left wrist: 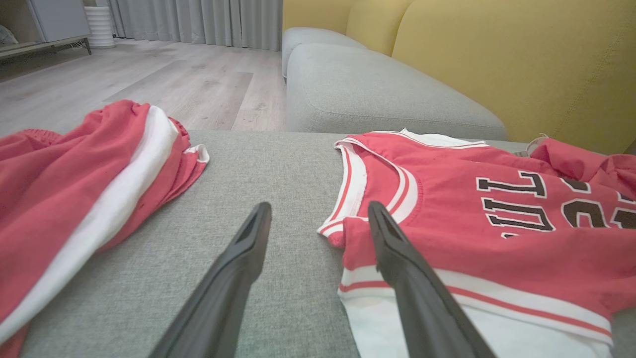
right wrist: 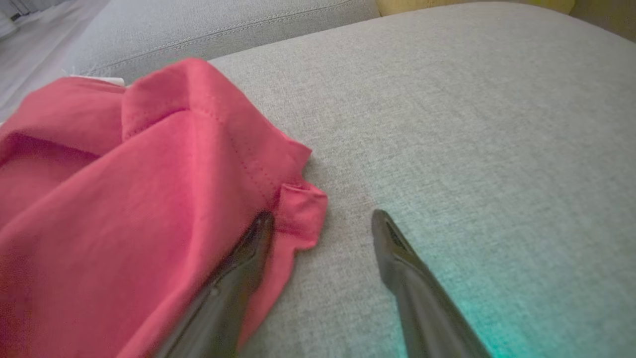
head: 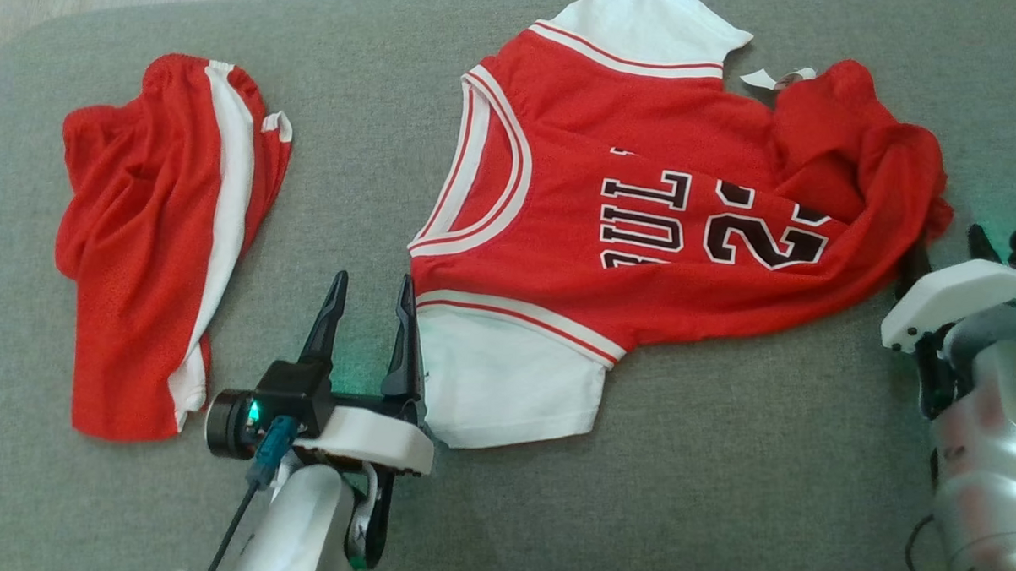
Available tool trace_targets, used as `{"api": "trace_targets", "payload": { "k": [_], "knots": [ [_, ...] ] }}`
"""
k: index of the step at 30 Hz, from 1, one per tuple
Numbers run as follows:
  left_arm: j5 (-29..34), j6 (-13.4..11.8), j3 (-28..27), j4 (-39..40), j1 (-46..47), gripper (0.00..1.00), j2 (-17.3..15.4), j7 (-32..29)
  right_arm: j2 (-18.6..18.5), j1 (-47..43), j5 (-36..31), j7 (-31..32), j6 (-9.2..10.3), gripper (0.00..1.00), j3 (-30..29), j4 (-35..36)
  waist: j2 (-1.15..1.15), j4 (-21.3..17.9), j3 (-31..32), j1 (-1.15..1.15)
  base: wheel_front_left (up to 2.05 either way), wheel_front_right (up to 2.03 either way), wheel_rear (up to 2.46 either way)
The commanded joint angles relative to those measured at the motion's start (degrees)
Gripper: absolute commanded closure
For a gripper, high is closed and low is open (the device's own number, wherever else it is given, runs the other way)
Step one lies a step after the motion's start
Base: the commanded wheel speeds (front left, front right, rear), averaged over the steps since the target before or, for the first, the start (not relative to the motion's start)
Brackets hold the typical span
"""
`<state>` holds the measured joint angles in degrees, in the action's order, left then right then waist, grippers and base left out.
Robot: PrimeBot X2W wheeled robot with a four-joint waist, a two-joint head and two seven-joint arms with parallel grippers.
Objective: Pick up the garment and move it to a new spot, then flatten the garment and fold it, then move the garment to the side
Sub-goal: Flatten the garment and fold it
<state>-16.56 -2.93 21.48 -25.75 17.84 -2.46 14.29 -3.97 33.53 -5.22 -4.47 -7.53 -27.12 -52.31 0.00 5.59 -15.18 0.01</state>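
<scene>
The garment, a red jersey (head: 641,230) with white sleeves and black lettering, lies spread but wrinkled on the grey cushion (head: 734,480). Its right end is bunched up. My left gripper (head: 372,282) stands open just left of the jersey's near white sleeve; in the left wrist view (left wrist: 318,208) its right finger lies over the sleeve edge of the jersey (left wrist: 497,238). My right gripper (head: 946,257) is at the jersey's bunched hem. In the right wrist view it (right wrist: 323,216) is open, its left finger against the red cloth (right wrist: 124,174), a hem corner between the fingers.
A pair of red shorts (head: 152,247) with a white stripe lies at the cushion's left, also in the left wrist view (left wrist: 74,199). Beyond are another grey cushion (left wrist: 372,94), a yellow backrest (left wrist: 497,59) and wooden floor (left wrist: 149,84).
</scene>
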Motion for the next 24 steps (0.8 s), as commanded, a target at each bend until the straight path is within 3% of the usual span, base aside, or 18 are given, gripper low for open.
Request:
{"api": "trace_targets", "payload": {
  "k": [1,2,3,13,22,23,24],
  "knots": [
    [0.41,0.32,-1.94,1.7,1.97,0.0,-0.42,0.71,0.07,1.0,-1.27,0.27,0.04,0.18,1.44,-0.38,0.0,-0.04,-0.01,-0.01,0.0,0.0,0.0],
    [0.43,0.26,-1.97,1.68,1.96,0.0,-0.42,0.71,0.0,1.22,-1.88,0.15,0.04,0.78,1.47,-0.98,0.0,-0.09,0.01,-0.01,0.0,0.0,0.0],
    [0.42,0.19,-1.98,1.65,1.94,0.0,-0.42,0.71,-0.07,1.38,-2.39,-0.19,0.04,1.0,1.5,-1.49,0.0,-0.19,0.07,-0.01,0.0,0.0,0.0],
    [-0.39,-0.29,-2.37,1.41,0.6,0.0,-0.42,0.71,-0.57,-2.1,-4.27,-4.71,0.04,1.0,-3.29,-0.01,0.0,-3.67,3.96,-0.01,0.0,0.0,0.0],
    [-2.01,-0.95,-1.48,1.7,-1.16,0.0,-0.42,0.71,0.91,-10.86,-3.78,-1.59,0.04,1.0,-5.91,8.77,0.0,-6.71,8.38,-0.01,0.0,0.0,0.0],
    [-2.4,-1.14,-1.09,1.68,-1.34,0.0,-0.42,0.71,1.03,-12.46,-2.25,-1.04,0.04,0.0,-5.16,11.13,0.0,-6.72,9.04,-0.01,0.0,0.0,0.0],
    [-2.55,-1.22,-0.96,1.7,-1.44,0.0,-0.42,0.71,1.05,-13.13,-1.1,-1.46,0.04,0.0,-3.6,12.09,0.0,-6.67,9.36,-0.01,0.0,0.0,0.0]
  ]
}}
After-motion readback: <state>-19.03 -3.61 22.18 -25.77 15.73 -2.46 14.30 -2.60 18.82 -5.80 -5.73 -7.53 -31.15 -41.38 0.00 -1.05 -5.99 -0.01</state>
